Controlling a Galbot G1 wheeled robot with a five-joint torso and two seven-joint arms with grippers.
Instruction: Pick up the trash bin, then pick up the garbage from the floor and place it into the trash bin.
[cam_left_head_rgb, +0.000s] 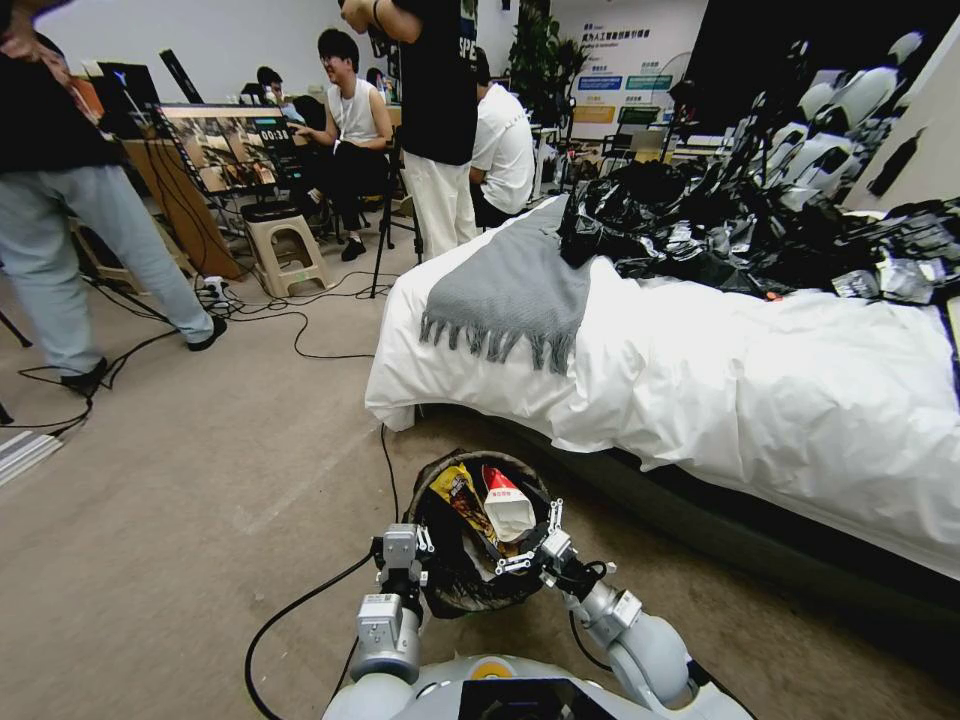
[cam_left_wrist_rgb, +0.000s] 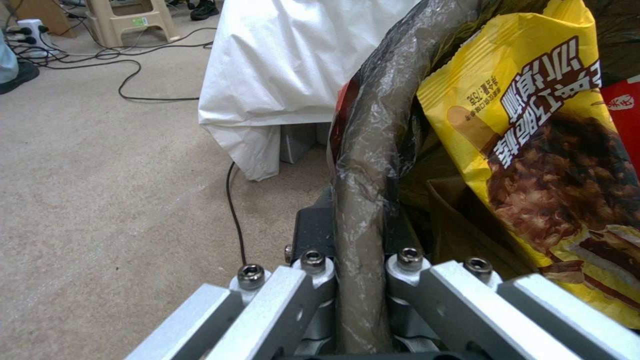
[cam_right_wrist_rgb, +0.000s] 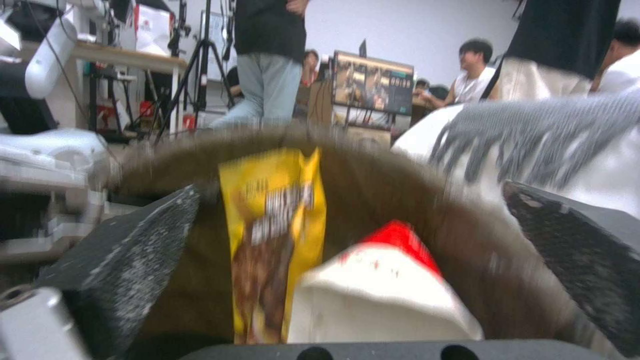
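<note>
Head view, lower centre: we see the trash bin (cam_left_head_rgb: 470, 580) holding a yellow wrapper (cam_left_head_rgb: 462, 495) and red-and-white packet (cam_left_head_rgb: 507, 503); left wrist view: left gripper (cam_left_wrist_rgb: 360, 280) clenched on the rim; right wrist view: right gripper (cam_right_wrist_rgb: 360, 250) spread wide over it.

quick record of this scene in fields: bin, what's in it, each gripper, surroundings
bin: trash bin with black liner, held in front of the robot, beside the bed
contents: yellow packet and red-and-white packet sticking up inside
left gripper: shut on the bin's rim
right gripper: open, over the bin mouth, nothing between its fingers
bed top: grey scarf, heap of black bags
floor: carpet, cable
</note>
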